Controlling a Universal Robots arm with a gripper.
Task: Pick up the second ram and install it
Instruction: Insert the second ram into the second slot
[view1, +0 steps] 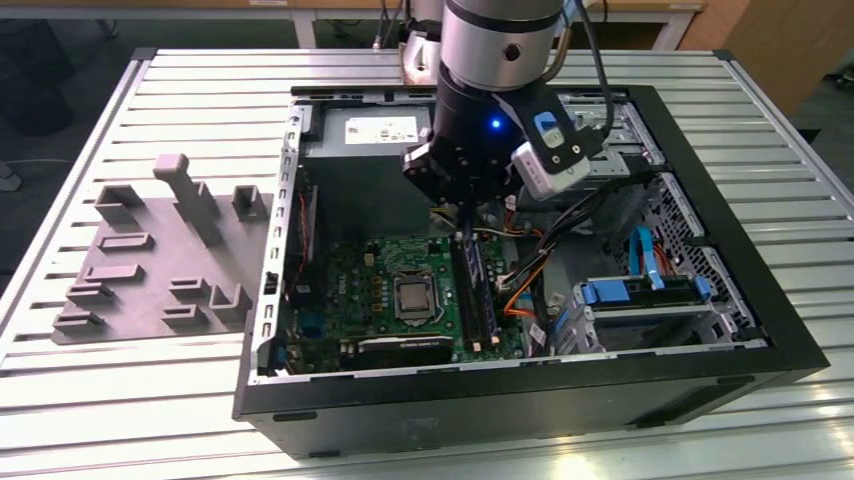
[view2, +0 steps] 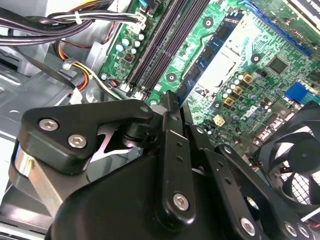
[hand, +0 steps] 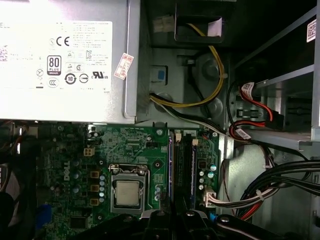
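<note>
The second ram is held on edge in the gripper's fingertips above the motherboard, a blue strip next to the empty black slots. Just above it hangs the gripper, its fingers drawn narrowly together on the stick's end. All this is inside the open computer case on the slatted table.

Silver arm, black screw-studded gripper
</note>
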